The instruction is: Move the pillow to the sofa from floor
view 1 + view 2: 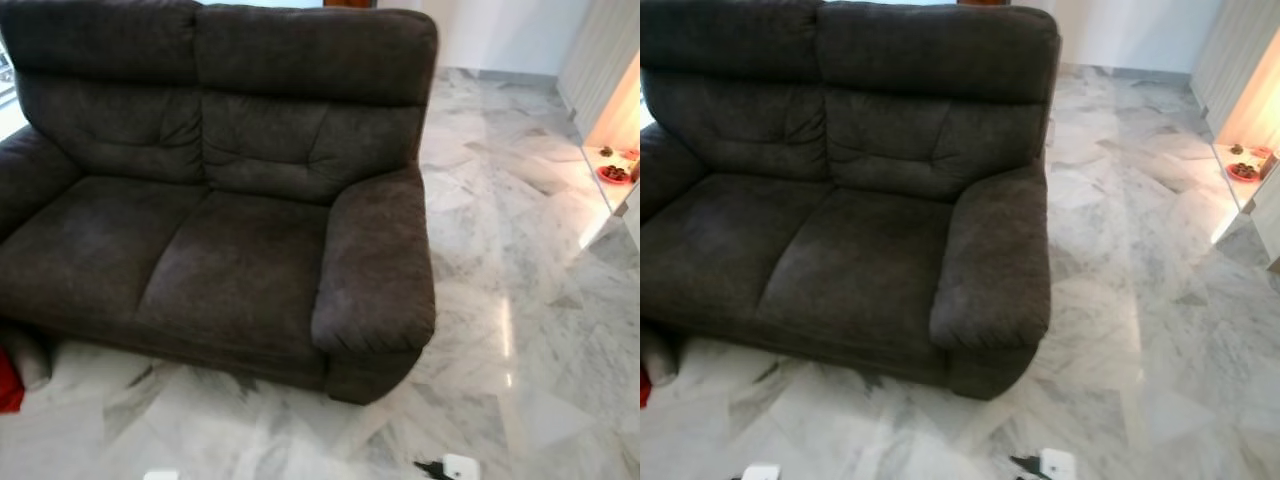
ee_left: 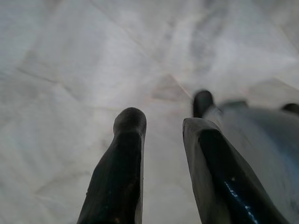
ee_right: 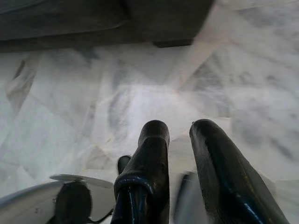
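floor: white and grey marble tiles (image 1: pixel 500 330), glossy, with a bright streak of reflected light to the right of the sofa.
near edge: two small white parts with a black bit at the bottom of the head views (image 1: pixel 460 466), too cropped to tell what they are.
left gripper: (image 2: pixel 161 123) hangs over bare marble, its two black fingers (image 2: pixel 126 140) apart with a gap of floor between them, grasping nothing.
right gripper: (image 3: pixel 180 128) also over the floor, near the sofa's base, fingers (image 3: pixel 152 144) spread a little, nothing between them.
pillow: cannot be made out for sure; a grey rounded thing (image 1: pixel 30 360) with something red (image 1: pixel 8 385) beside it lies on the floor at the near left corner of the sofa, cut by the frame edge.
sofa: dark grey-brown two-seater (image 1: pixel 220 190), both seat cushions bare, its right armrest (image 1: pixel 375 260) nearest.
far right: a low lit shelf with a red dish (image 1: pixel 613 173) by a pale wall.
far wall: white, behind the sofa's right side.
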You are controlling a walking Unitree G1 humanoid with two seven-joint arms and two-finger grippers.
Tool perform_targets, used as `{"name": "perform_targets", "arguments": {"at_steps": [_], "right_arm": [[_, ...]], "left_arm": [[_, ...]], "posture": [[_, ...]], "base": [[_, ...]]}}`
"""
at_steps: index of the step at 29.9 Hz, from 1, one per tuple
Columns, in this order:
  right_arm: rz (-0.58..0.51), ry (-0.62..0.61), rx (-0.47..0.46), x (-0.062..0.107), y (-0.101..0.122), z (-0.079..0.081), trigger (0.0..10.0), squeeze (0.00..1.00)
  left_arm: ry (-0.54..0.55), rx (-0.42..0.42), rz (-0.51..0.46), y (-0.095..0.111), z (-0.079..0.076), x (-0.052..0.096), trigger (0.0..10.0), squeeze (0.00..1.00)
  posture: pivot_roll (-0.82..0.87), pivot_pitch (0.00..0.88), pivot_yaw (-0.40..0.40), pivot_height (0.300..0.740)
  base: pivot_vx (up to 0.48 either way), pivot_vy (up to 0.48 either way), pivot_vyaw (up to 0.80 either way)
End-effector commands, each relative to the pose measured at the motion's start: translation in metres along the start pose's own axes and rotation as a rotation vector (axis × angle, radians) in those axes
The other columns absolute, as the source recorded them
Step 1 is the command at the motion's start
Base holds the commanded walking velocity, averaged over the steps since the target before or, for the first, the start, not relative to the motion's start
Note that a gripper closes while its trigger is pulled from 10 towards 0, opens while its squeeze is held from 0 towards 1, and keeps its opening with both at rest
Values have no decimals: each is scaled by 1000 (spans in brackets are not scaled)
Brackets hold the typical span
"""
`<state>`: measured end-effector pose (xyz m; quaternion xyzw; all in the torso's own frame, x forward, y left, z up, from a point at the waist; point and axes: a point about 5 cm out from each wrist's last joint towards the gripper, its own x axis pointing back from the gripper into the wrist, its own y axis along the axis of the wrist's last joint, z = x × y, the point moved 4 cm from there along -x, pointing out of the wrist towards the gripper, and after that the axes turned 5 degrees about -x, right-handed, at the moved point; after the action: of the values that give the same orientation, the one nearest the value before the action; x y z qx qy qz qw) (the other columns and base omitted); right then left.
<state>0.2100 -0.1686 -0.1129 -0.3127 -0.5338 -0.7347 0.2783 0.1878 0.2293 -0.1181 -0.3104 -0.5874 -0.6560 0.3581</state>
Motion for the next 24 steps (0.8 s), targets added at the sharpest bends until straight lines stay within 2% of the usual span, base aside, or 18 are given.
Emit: {"name": "perform_targets", "arguments": {"at_steps": [1,24], "right_arm": [[7,-28,-5,3,-3,-11,10000,0],[5,-9,-5,2,-2,-7,10000,0]], "left_arm": [[-10,8,28,-8,-4,1,10000,0],[-11,5,27,-7,-5,0,10000,0]], "posture": [[-55,110,52,740],[-51,104,51,740]], "base": [[0,465,0],[0,466,0]]}}
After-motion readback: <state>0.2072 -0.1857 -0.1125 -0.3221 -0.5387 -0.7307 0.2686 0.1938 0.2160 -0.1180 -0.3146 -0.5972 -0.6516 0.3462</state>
